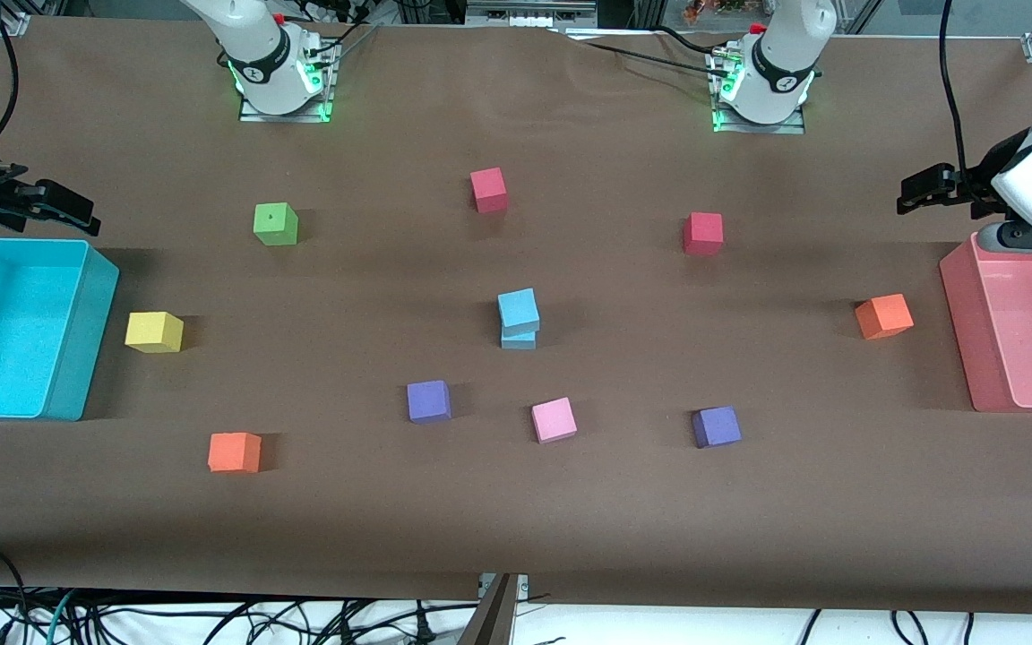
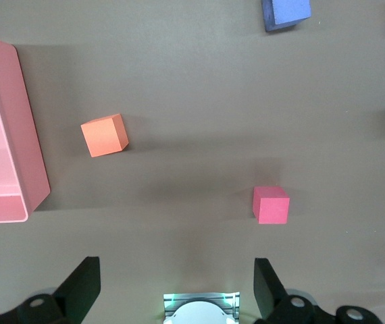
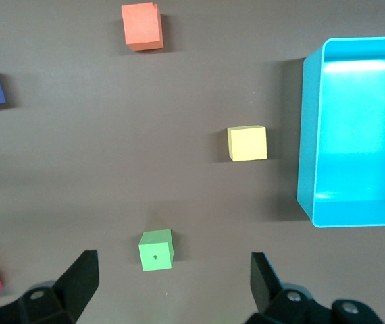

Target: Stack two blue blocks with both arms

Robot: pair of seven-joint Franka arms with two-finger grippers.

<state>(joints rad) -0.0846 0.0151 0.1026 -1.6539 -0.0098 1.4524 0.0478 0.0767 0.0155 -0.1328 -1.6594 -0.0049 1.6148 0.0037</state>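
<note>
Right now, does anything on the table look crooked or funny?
Yes, a little. The top blue block sits twisted on the bottom blue block, so their edges do not line up and the stack looks askew. It is still standing in the middle of the table. The other cubes lie flat, each apart from the rest.

Loose coloured cubes and two bins on the brown tabletop point(image 1: 516, 520)

A cyan bin point(image 1: 77, 331) sits at the right arm's end, a pink bin point(image 1: 959, 331) at the left arm's end; a yellow cube point(image 1: 154, 331) lies just beside the cyan bin, a green cube point(image 1: 275, 223) farther from the camera, two red cubes point(image 1: 489, 190) point(image 1: 702, 233) also far from it, an orange cube point(image 1: 883, 316) near the pink bin, another orange cube point(image 1: 234, 452), two purple cubes point(image 1: 428, 401) point(image 1: 717, 426) and a pink cube point(image 1: 554, 419) nearest the camera
</note>
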